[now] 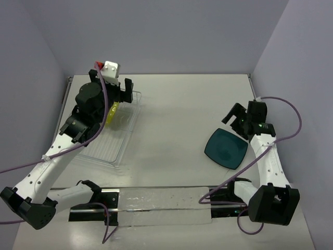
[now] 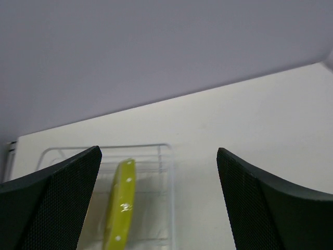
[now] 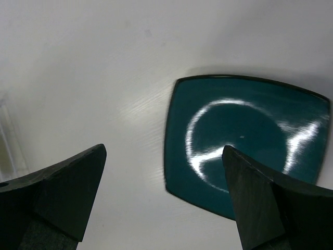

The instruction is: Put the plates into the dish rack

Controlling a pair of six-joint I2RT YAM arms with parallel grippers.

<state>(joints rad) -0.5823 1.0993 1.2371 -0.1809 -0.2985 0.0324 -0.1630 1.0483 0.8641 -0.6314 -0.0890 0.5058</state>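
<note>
Cream table (image 1: 182,114) between lilac walls (image 1: 156,31); left end effector (image 2: 158,156), right end effector (image 3: 164,151) wide.

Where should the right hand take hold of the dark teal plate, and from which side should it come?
Probably the far rim, the edge nearest the open right hand. The dark teal plate lies flat on the table and its rim seems to curve up slightly, so a low, tilted approach from that side could pinch it; straight down could not.
</note>
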